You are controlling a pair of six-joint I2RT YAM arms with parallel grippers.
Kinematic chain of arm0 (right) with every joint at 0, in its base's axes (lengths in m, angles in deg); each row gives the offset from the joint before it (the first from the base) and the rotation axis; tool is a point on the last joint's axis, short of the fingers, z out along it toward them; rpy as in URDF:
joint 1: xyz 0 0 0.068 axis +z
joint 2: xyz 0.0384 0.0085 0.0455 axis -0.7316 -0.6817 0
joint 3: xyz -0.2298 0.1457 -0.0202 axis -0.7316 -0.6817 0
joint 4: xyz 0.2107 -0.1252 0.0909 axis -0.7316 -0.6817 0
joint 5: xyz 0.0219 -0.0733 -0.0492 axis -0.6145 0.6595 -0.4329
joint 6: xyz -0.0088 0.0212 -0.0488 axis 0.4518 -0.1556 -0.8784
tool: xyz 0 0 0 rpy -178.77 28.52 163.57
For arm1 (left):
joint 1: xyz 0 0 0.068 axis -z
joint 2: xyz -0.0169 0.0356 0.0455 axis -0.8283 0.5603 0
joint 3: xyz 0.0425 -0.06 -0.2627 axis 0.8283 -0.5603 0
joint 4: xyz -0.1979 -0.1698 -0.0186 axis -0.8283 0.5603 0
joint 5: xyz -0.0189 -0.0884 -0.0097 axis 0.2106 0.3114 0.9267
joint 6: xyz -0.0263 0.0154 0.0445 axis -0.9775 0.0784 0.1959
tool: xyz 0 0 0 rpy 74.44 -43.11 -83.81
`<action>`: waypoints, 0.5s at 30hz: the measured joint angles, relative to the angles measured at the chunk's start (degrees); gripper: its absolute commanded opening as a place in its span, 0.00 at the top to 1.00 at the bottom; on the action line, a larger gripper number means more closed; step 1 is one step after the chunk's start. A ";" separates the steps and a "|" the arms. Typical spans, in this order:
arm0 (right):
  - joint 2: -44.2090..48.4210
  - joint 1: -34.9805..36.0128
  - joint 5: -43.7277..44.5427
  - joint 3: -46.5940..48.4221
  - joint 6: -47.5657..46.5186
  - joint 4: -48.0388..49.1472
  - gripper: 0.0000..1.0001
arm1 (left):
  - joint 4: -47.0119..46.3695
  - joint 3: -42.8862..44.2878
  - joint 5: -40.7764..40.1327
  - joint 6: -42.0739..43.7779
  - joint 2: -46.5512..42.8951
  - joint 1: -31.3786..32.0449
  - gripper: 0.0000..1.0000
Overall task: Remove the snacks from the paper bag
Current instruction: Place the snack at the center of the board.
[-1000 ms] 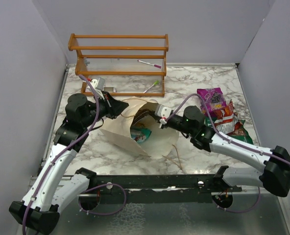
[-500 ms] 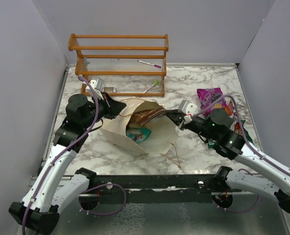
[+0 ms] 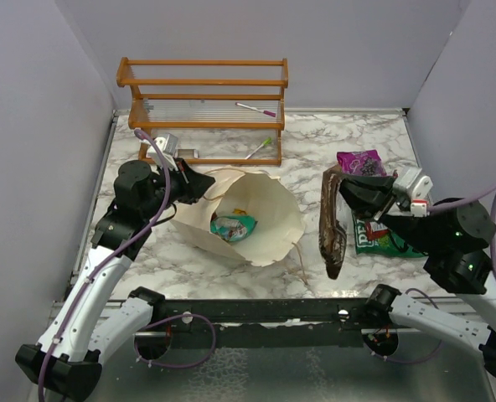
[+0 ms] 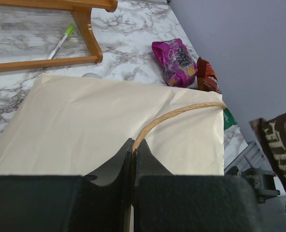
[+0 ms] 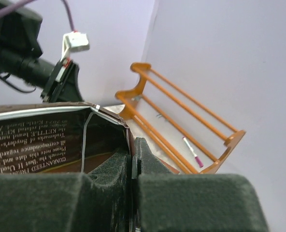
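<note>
- The paper bag (image 3: 260,219) lies on the marble worktop (image 3: 315,134), left of centre. Its wide mouth gapes up and towards the right.
- The left hand (image 3: 208,186) is closed tight on the paper bag's tan string handle (image 4: 174,115), which comes out from between its fingers. In the left wrist view the handle arcs away to the right over the cream paper.
- A teal packet (image 3: 233,226) lies inside the paper bag, visible through the mouth.
- The right hand (image 3: 340,184) is right of the paper bag and apart from it. It is clamped shut on the top edge of the dark brown packet (image 3: 332,226).
- The dark brown packet hangs from that grip with its long axis running from the far side towards the near edge of the worktop. Its gripped end is farther away and its free end points towards the arm bases. It shows edge-on from above. Its lower end is clear of the worktop.
- In the right wrist view the dark brown packet's printed back face lies left of the fingers.
- The purple packet (image 3: 361,162) lies flat on the worktop just beyond the right hand, with a red packet (image 4: 207,77) beside it.
- The green packet (image 3: 380,240) lies on the worktop under the right arm.
- The wooden rack (image 3: 202,82) stands along the far edge, behind the paper bag.
</note>
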 measured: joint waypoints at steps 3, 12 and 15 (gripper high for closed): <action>-0.17 0.00 2.67 2.29 -0.46 0.31 0.99 | 0.04 0.02 0.00 0.11 0.31 0.02 1.00; -7.13 0.02 22.75 3.43 -7.02 9.90 0.99 | 0.94 1.25 -0.02 0.28 0.37 0.02 1.00; -10.49 0.04 31.82 2.19 -11.06 18.16 0.99 | 1.38 1.49 -0.17 0.42 0.37 0.02 1.00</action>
